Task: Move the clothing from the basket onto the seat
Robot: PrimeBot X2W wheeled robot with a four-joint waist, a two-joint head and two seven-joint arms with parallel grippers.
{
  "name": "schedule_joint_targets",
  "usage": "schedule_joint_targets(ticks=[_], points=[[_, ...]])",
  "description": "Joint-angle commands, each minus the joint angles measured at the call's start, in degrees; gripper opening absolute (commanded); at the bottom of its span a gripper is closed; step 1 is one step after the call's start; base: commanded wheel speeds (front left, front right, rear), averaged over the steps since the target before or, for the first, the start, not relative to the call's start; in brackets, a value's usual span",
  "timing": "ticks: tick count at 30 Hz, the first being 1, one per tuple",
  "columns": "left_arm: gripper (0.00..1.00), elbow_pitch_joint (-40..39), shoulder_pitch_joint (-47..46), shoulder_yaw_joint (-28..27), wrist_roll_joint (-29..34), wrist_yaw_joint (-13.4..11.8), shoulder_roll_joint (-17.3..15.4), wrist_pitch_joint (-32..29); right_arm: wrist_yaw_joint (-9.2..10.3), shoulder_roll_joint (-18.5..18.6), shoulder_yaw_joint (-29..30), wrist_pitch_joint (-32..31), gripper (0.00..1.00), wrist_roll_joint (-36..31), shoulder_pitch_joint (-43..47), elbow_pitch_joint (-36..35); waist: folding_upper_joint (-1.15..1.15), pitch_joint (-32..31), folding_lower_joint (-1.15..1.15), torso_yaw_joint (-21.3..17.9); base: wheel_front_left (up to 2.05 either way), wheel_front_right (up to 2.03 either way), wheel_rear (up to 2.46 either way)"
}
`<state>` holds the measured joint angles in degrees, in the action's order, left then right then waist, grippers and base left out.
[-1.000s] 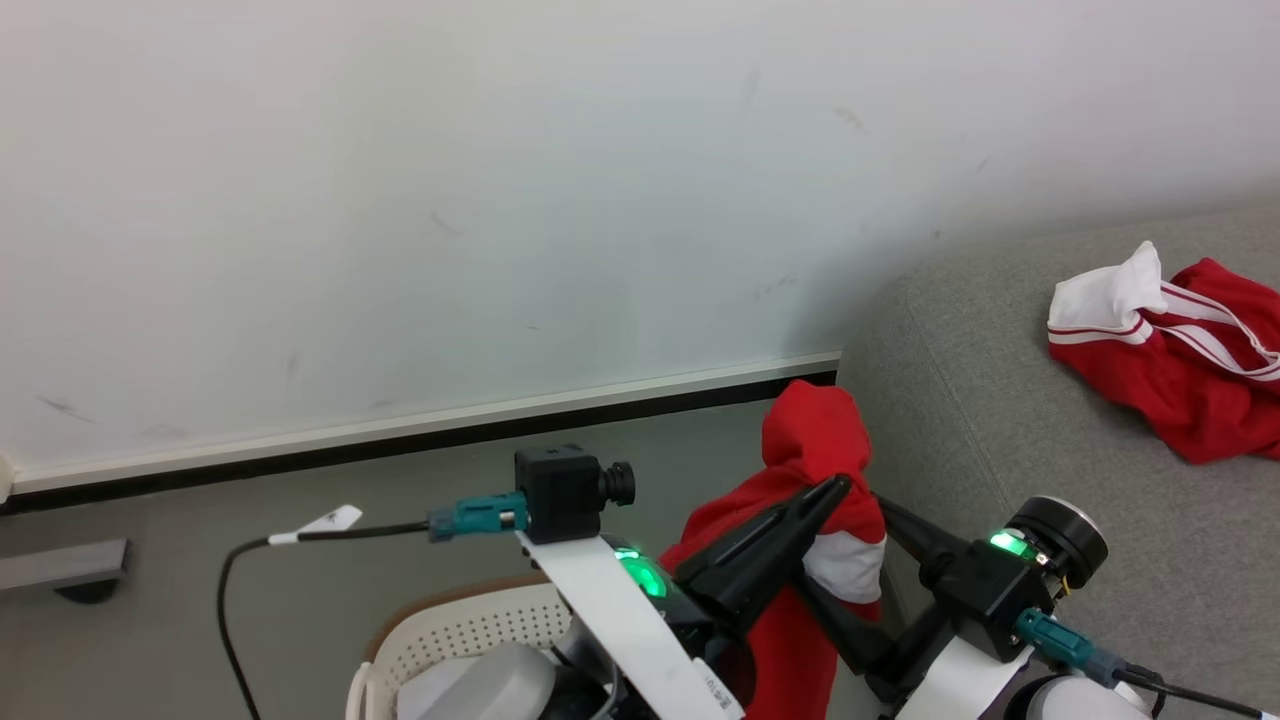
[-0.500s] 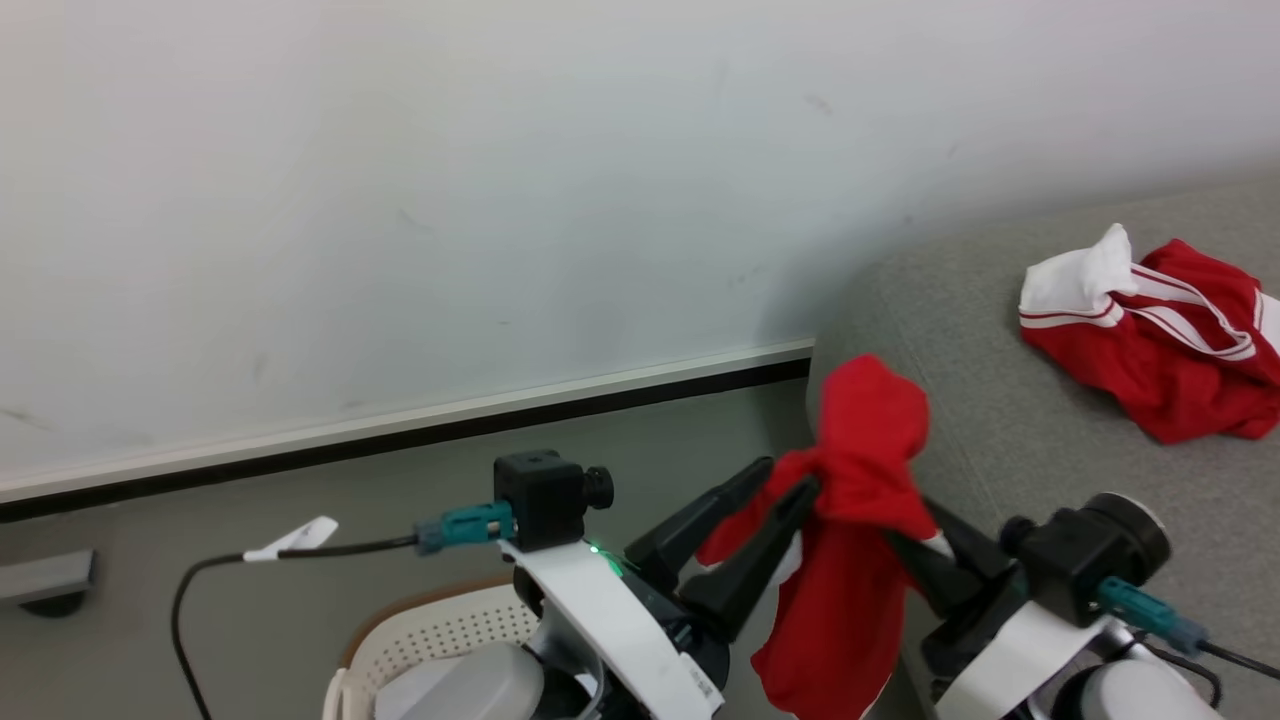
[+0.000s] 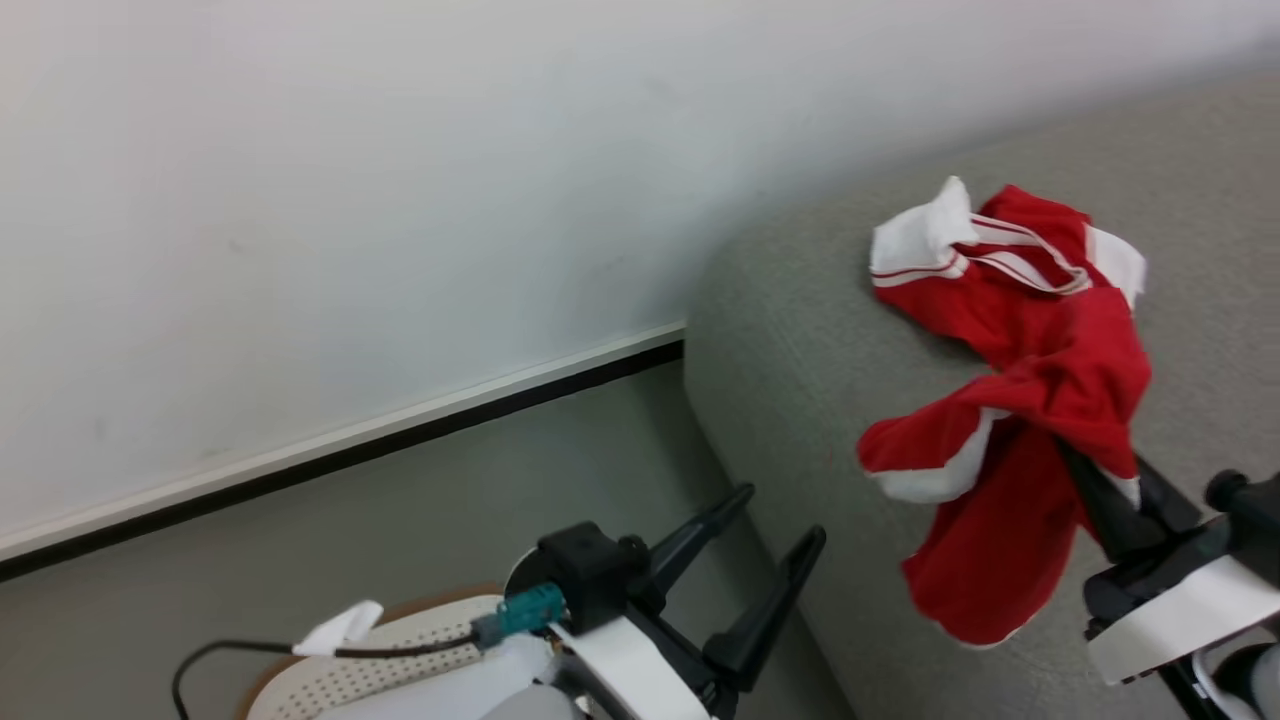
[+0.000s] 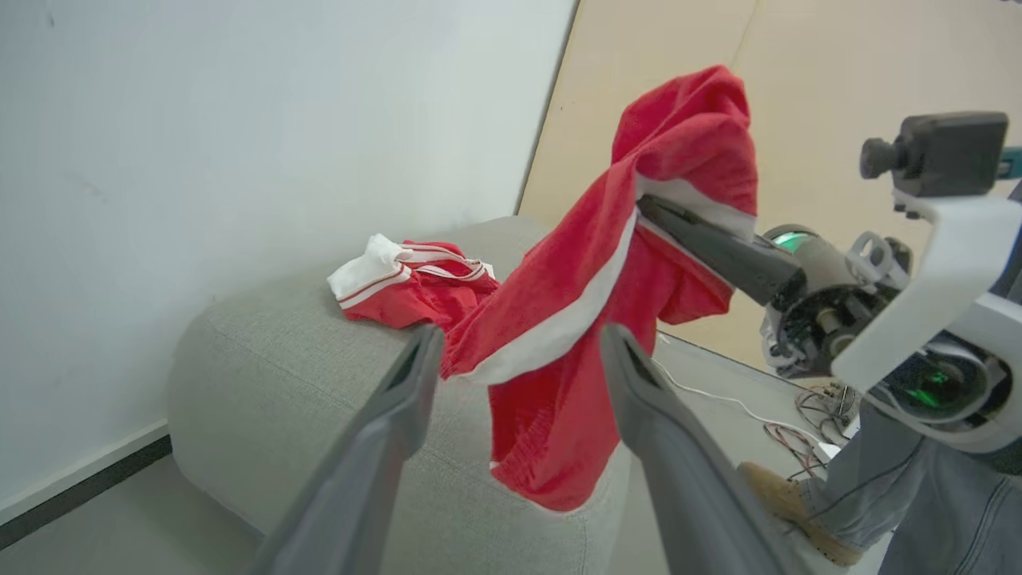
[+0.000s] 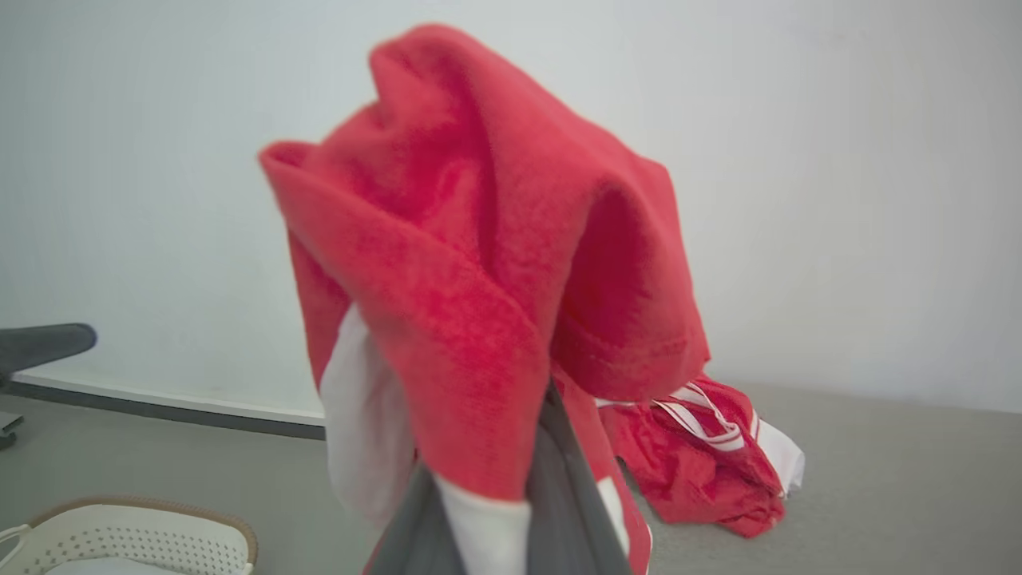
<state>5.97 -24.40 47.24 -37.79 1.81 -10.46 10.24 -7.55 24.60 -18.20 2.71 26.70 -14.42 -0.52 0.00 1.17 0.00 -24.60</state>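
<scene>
A: What does the robot's head look out on?

B: White wall (image 3: pixel 400 150) across the top, from nine round to one o'clock. Below it the seat (image 3: pixel 780 400), the grey sofa, runs from one down to five o'clock. Grey floor (image 3: pixel 400 500) lies toward seven and eight.

A: And the basket?

B: The basket (image 3: pixel 380 680) sits on that floor at seven o'clock. It is cream with small holes and a brown rim.

A: Where's the clothing?

B: The clothing (image 3: pixel 1000 540) is out of the basket and well apart from it, held up at four o'clock over the front of the seat. It's red with a white panel and droops in folds. I can't tell whether its lowest hem touches the cushion.

A: Anything already on the sofa?

B: A second red garment (image 3: pixel 1000 260), with white panels and striped trim, lies crumpled on the seat at two o'clock, just above the hanging one.

A: What's holding the hanging one?

B: The right pincer (image 4: pixel 671 224). Its two dark fingers are pressed together with the fabric caught between them and draped over their tips.

A: The other arm?

B: The left pincer (image 3: pixel 780 512) is at six o'clock beside the seat's edge, with its fingers spread wide and nothing between them.

A: Anything smaller?

B: In the left wrist view, a person's tan shoe (image 4: pixel 790 495) stands on the floor at five o'clock.
</scene>
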Motion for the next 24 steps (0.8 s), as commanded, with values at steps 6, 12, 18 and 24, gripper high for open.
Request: schedule_joint_targets(ticks=[6,12,18,24], points=[[1.0,4.7,0.3,2.2,6.2,0.5,1.6,4.1,0.11,0.9,6.9,-0.7,0.0,0.2,3.7,-1.7,0.0,0.2,0.0,-5.7,0.0,0.0,0.0],[1.0,6.4,-0.2,2.5,7.7,1.6,2.6,4.7,0.11,0.2,10.5,-1.0,0.0,0.5,5.2,-2.7,0.0,1.5,0.0,-6.1,0.0,0.0,0.0],[1.0,7.2,-2.5,2.0,9.0,2.1,2.2,4.9,0.11,-1.6,10.8,-0.9,0.0,2.1,1.3,-0.8,0.0,5.8,0.0,-5.9,0.0,0.0,0.0],[1.0,7.1,-8.2,1.7,11.3,2.5,0.3,2.4,0.11,-2.7,12.0,-0.3,0.0,4.8,-9.9,5.2,0.0,15.4,0.0,-2.8,0.0,0.0,0.0]])
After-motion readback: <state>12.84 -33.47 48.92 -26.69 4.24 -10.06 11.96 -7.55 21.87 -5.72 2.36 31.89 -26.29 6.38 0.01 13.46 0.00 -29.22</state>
